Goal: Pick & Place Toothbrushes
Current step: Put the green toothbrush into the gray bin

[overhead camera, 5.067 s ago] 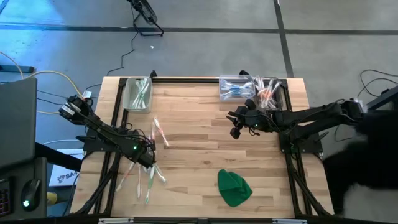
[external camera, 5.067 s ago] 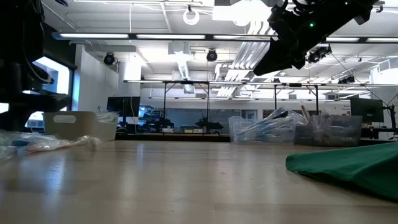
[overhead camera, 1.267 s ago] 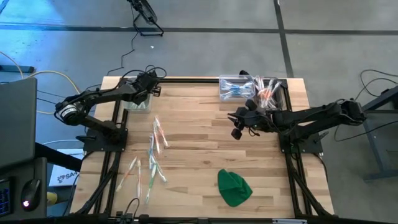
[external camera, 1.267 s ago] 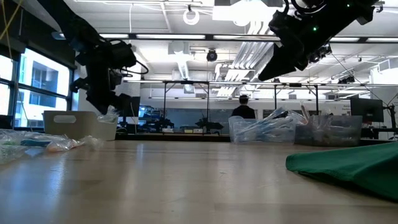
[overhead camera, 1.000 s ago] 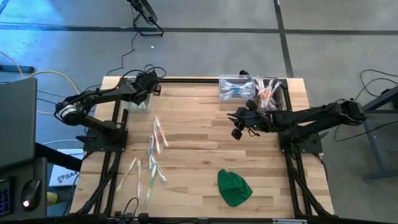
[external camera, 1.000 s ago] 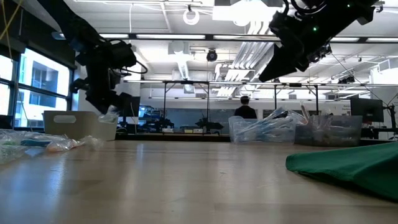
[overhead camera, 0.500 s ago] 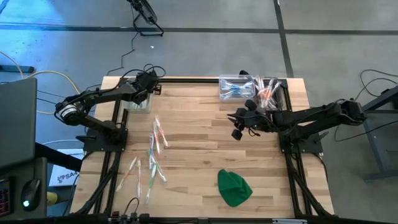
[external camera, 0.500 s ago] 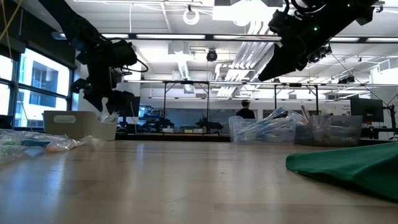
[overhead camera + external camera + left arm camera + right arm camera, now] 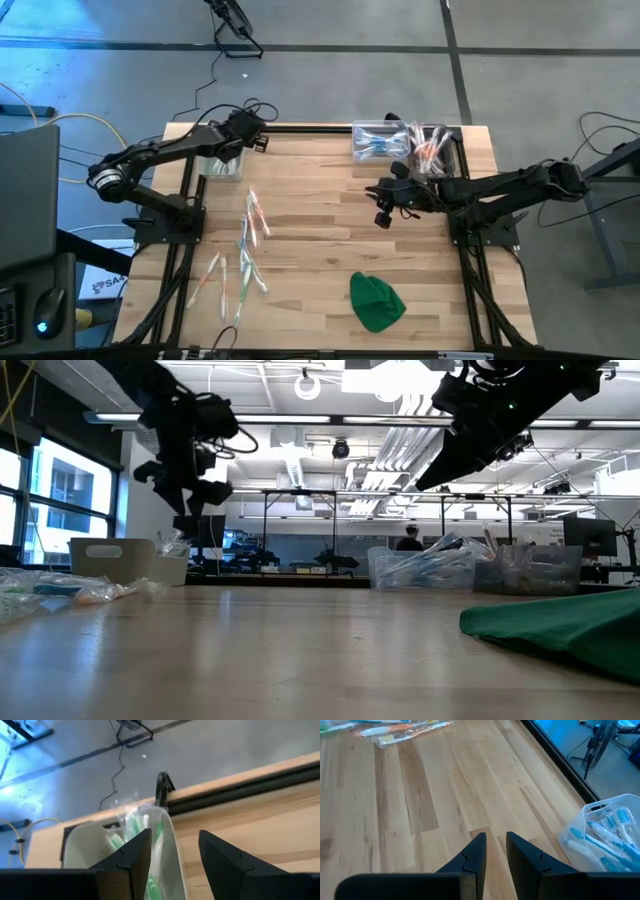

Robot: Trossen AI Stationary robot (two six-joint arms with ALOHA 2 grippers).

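Nearest us, at the table's front left, we see several loose toothbrushes (image 9: 245,255) scattered on the wood, with a green cloth (image 9: 376,301) to their right. Mid-table, the right gripper (image 9: 381,217) hovers with its 2 fingers nearly together, holding nothing. At the far left corner, the left gripper (image 9: 262,141) hangs parted and empty above a whitish bin (image 9: 167,840) that seems to hold green toothbrushes.
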